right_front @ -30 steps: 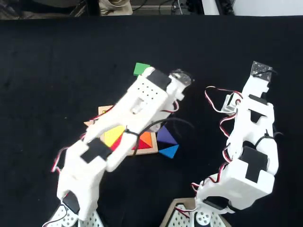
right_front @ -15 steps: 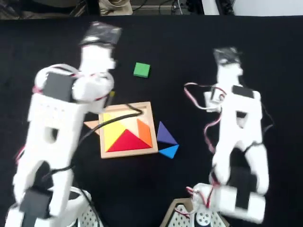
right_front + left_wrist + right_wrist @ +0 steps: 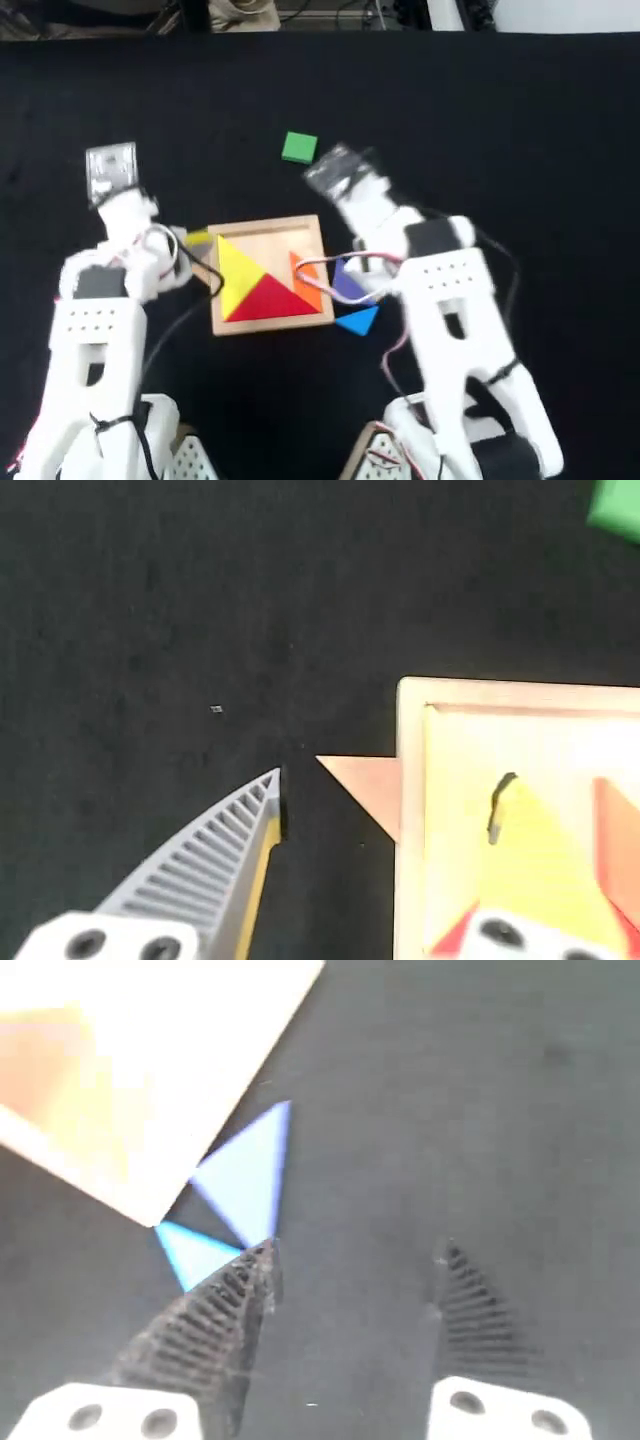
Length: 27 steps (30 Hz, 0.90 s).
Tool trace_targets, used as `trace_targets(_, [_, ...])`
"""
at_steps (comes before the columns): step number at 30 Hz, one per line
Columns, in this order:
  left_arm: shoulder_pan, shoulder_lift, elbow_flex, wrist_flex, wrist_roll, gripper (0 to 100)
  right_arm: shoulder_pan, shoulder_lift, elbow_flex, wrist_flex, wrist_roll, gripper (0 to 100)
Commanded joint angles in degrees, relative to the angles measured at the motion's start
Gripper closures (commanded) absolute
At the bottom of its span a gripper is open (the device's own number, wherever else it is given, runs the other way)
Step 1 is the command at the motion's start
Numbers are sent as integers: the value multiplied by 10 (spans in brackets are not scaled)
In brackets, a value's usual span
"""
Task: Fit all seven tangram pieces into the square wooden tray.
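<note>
Two white robot arms at a black desk (image 3: 520, 120), seen from above. A square wooden tray (image 3: 268, 222) lies between them.

Seven coloured tangram pieces can be counted. Three sit inside the tray:
- one yellow triangle (image 3: 238, 272)
- one red triangle (image 3: 268, 300) touching it
- one orange piece (image 3: 310, 285) by the tray wall nearest the right arm, partly under a cable

About half the tray floor is bare wood.

Four pieces lie outside on the desk:
- One green square (image 3: 299, 147) is well apart from the tray, beyond its far edge.
- One purple triangle (image 3: 352, 285) and one blue triangle (image 3: 358, 319) lie just beside the tray on the right arm's side, their corners meeting.
- One peach triangle (image 3: 365, 785) rests against the tray's outer wall on the left arm's side.

The left tool (image 3: 392, 785) hangs over that peach triangle and the tray rim, fingers spread, pinching nothing. The right tool (image 3: 357, 1252) hangs over bare desk near the blue and purple triangles, fingers spread wide and empty.
</note>
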Motion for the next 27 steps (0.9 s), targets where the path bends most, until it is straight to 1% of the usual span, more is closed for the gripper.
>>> trace_targets(1, [-23, -16, 60, -113, 15, 682, -53, 23, 16, -33, 22, 730])
trace_targets(4, [-51, -4, 80, -154, 17, 682, -79, 49, 45, -67, 35, 731])
trace_targets(7, [-71, 13, 94, -187, 36, 682, -105, 56, 70, -75, 59, 733])
trace_targets(10, [-74, 21, 93, -192, 47, 682, -106, 55, 83, -85, 78, 733])
trace_targets(19, [-71, 25, 93, -191, 46, 682, -99, 55, 111, -85, 112, 734])
trace_targets(22, [-71, 25, 94, -191, 46, 682, -99, 54, 102, -58, 118, 737])
trace_targets(25, [-71, 25, 94, -191, 46, 682, -101, 54, 83, -29, 122, 770])
trace_targets(27, [-71, 25, 94, -191, 46, 682, -101, 54, 80, -25, 122, 774])
